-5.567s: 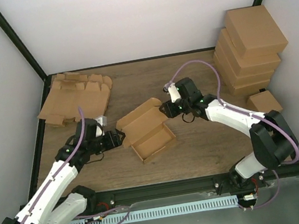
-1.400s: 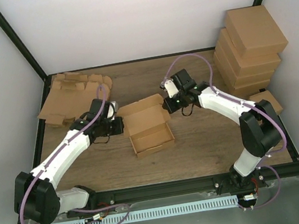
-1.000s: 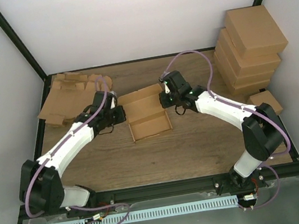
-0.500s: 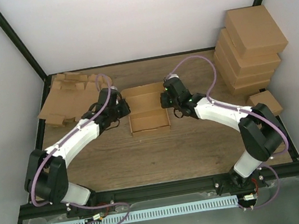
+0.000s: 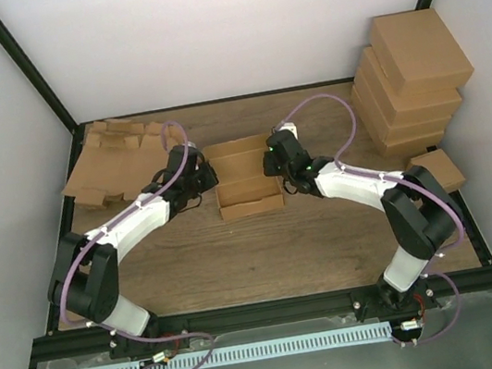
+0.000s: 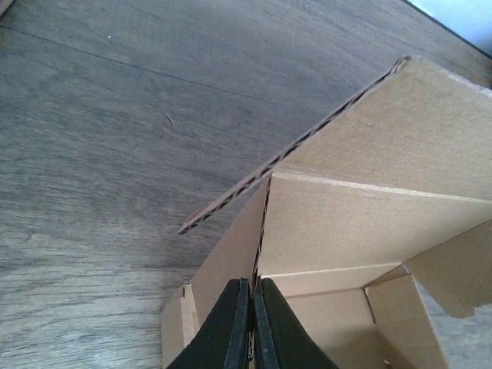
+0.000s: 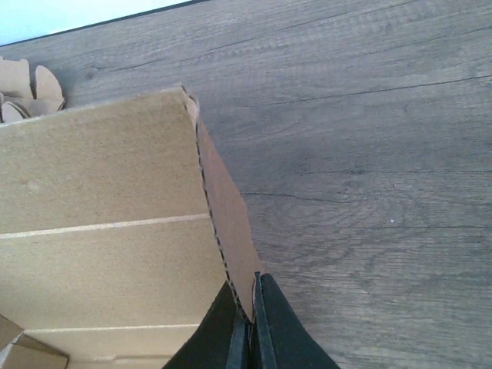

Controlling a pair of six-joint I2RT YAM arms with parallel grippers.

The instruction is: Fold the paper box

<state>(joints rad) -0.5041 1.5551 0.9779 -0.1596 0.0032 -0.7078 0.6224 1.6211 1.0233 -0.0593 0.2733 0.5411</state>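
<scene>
The brown paper box lies open mid-table, its tray toward me and its lid raised at the back. My left gripper is at the box's left side and my right gripper at its right side. In the left wrist view the left gripper is shut on the thin edge of the left side flap of the box. In the right wrist view the right gripper is shut on the right side flap, and the box fills the left half of that view.
Flat cardboard blanks lie at the back left. A stack of folded boxes stands at the back right, with a small box in front of it. Bare wood shows in front of the box.
Both arms have swung the box from a skewed pose to square with the table and shifted it slightly back. Both grippers have closed on the side flaps.
</scene>
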